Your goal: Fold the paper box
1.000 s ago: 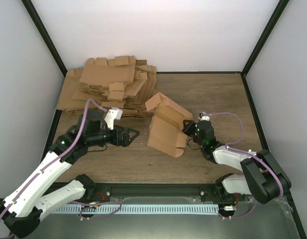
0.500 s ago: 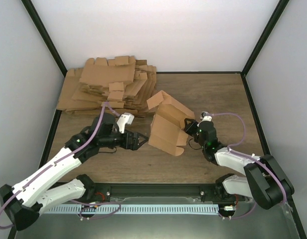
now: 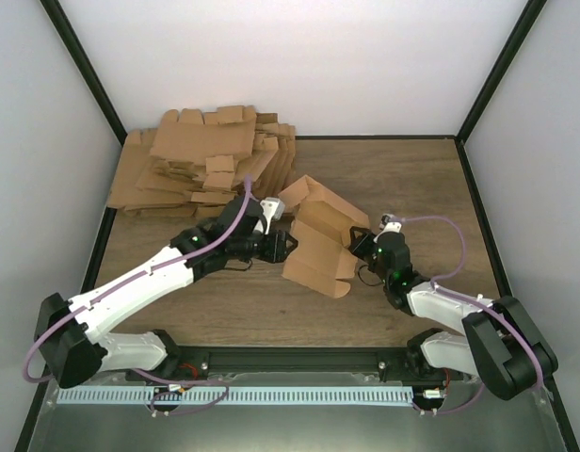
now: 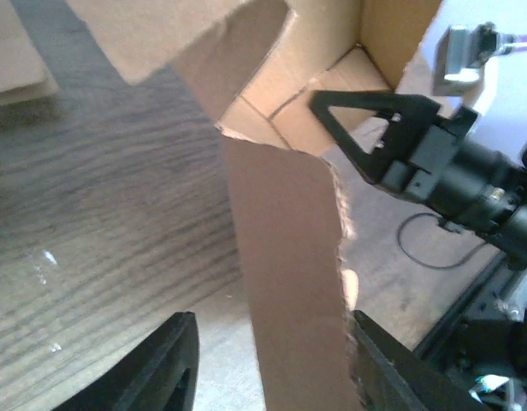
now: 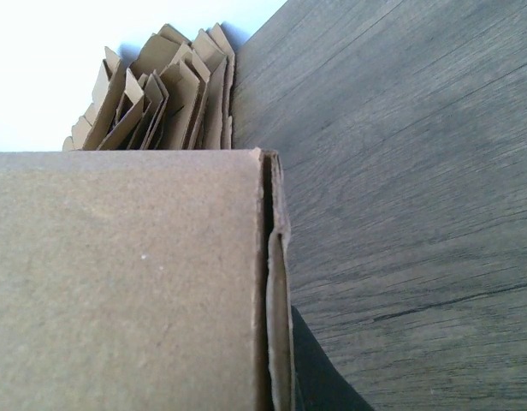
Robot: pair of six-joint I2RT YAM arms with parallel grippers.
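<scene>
Near the middle of the tabletop (image 3: 403,179), a little toward the right edge: the paper box (image 3: 320,247), half-erected, with loose flaps sticking up on its far side. Caught between the two claws. At its left side, the left claw (image 3: 284,247), half open and straddling one panel of the box without pinching it. At its right side, the right claw (image 3: 358,247), pressed close against the cardboard. Clenched on a wall.

From the left wrist only: left fingers (image 4: 174,364) low in the picture and still apart, with a tall brown panel between them, its torn-looking right edge just beside the right-hand finger. Past that panel, the hollow of the box, and against an inner wall one black triangular finger of the right claw. Second finger hidden.

From the right wrist only: a broad cardboard face very near the lens, ending at the right in a doubled edge with a thin slit. Own fingers not clearly seen.

From above only: the whole layout, including the pile of flat blanks (image 3: 205,165) heaped at the far-left corner, apart from the box.
</scene>
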